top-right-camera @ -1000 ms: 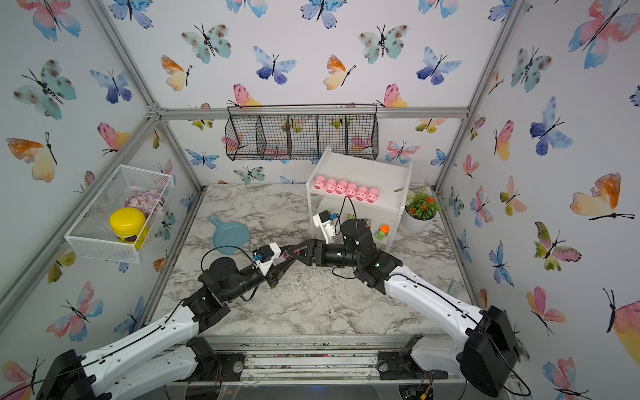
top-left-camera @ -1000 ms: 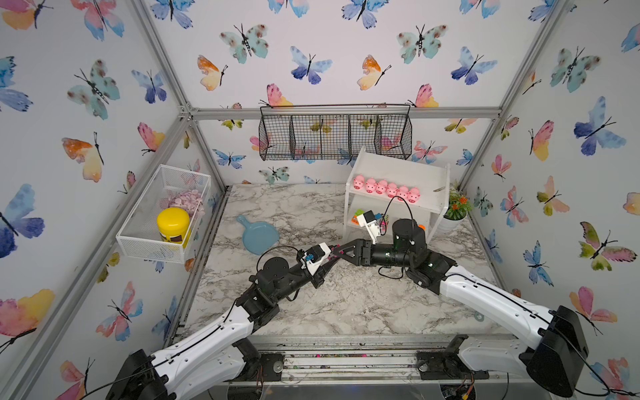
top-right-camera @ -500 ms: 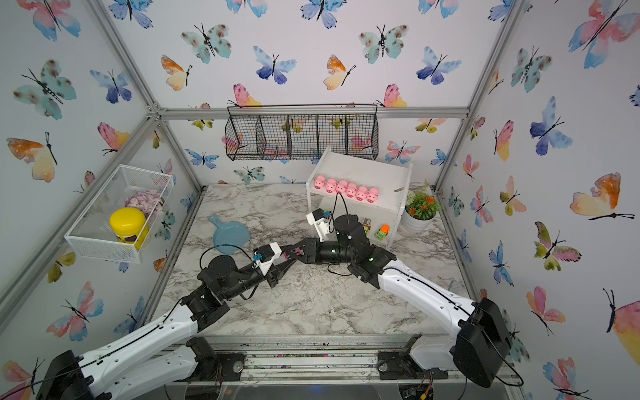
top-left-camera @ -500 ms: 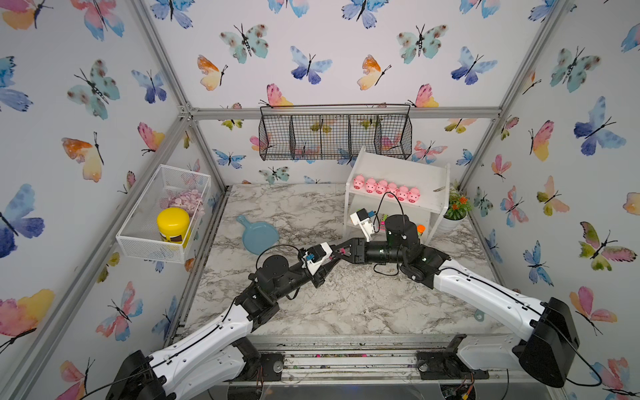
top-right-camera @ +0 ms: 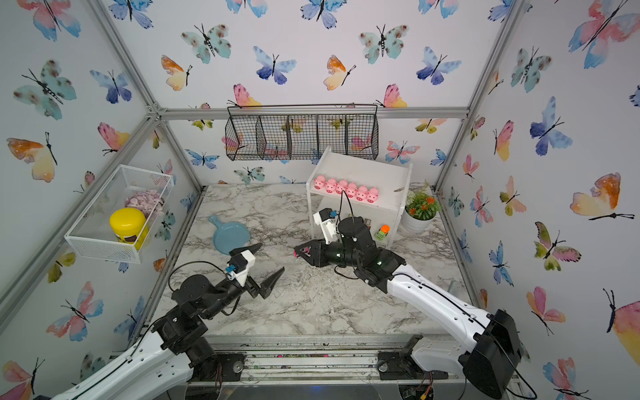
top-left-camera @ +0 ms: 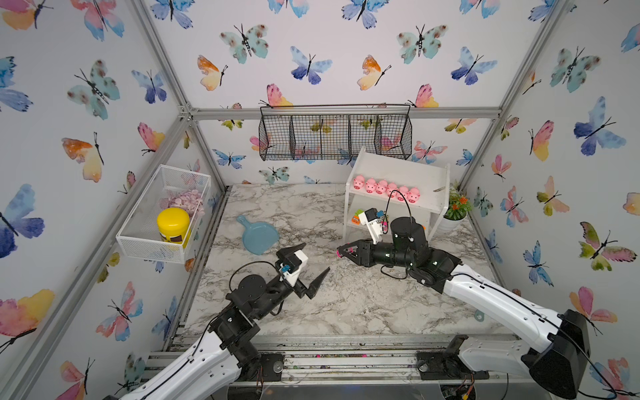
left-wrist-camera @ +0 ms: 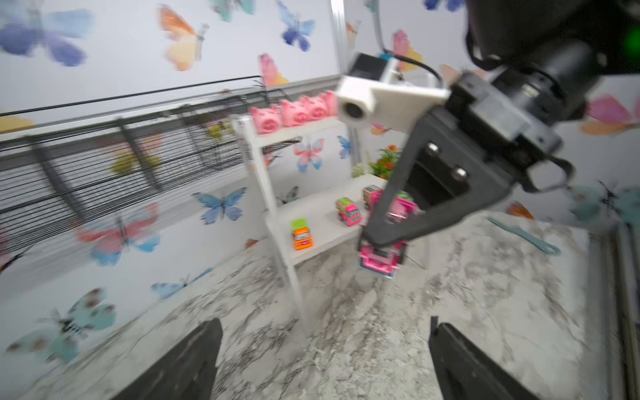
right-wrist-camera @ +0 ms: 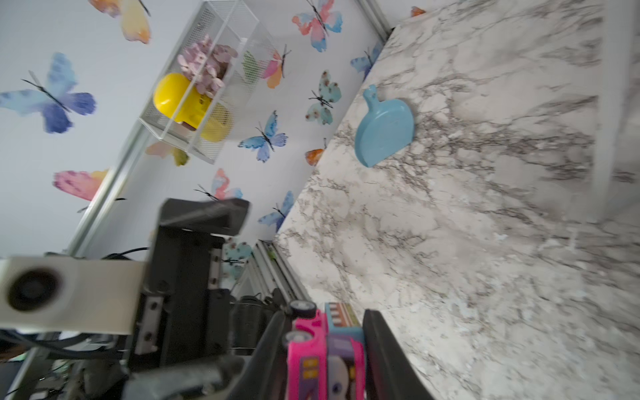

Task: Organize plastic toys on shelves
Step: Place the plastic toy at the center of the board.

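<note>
A: Biggest first?
B: The marble bench (top-left-camera: 346,311), with white shelves (top-left-camera: 408,169) standing far right.
A: The arms?
B: Both are mid-bench. The left end effector (top-left-camera: 313,261) has its jaws wide apart and holds nothing. The right end effector (top-left-camera: 341,252), to its right, is clamped on a toy.
A: The toys?
B: Six pink pigs (top-right-camera: 346,188) line the top board, and small trucks (left-wrist-camera: 302,235) sit on the lower one. The clamped toy is a pink truck (right-wrist-camera: 322,349), over the bench just near-left of the shelves.
</note>
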Controlling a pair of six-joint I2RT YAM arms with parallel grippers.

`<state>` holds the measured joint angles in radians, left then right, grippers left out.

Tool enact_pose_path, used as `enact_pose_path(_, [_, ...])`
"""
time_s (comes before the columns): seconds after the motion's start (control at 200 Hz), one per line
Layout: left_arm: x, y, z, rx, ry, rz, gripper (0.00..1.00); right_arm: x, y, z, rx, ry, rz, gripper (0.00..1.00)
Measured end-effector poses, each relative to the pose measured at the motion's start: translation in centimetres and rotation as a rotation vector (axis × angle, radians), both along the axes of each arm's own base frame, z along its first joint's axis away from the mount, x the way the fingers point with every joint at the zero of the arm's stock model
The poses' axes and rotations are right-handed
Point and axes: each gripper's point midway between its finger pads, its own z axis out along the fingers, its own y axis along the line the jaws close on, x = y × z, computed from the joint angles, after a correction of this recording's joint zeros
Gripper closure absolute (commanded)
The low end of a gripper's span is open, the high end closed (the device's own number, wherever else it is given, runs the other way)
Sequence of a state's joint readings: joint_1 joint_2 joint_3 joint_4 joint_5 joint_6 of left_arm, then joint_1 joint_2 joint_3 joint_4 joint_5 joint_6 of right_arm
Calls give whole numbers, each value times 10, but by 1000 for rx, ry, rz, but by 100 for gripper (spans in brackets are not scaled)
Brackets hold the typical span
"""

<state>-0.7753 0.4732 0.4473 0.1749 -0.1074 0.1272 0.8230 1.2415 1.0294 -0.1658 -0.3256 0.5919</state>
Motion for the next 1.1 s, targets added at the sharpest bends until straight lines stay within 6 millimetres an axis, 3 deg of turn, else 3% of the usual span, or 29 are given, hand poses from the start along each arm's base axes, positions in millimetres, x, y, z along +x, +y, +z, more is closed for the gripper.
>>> enact_pose_path(0.11, [0,64,27,-208,20,257,2,4,-10,-44,-256,-109,-42,69])
enact_pose_path(0.18, [-1,88,38,-296,32,351,2,-2,-6,-78,-438,-184,-22,69])
enact_pose_path(0.335, [7,106,36,-317,95,476,1,1,-11,-162,-859,-303,32,67])
enact_pose_path(0.425, [10,111,30,-303,119,515,1,16,-23,-190,-1048,-370,27,67])
enact_pose_path(0.591, [9,117,27,-311,125,546,2,40,-29,-205,-1229,-492,12,64])
enact_pose_path(0.801, [9,119,26,-313,130,553,2,48,-29,-236,-1377,-582,23,61])
enact_pose_path(0.971, [8,119,24,-307,134,555,2,47,-23,-237,-1402,-625,9,57])
enact_pose_path(1.096, [8,119,24,-305,134,556,1,42,-17,-236,-1380,-630,10,45])
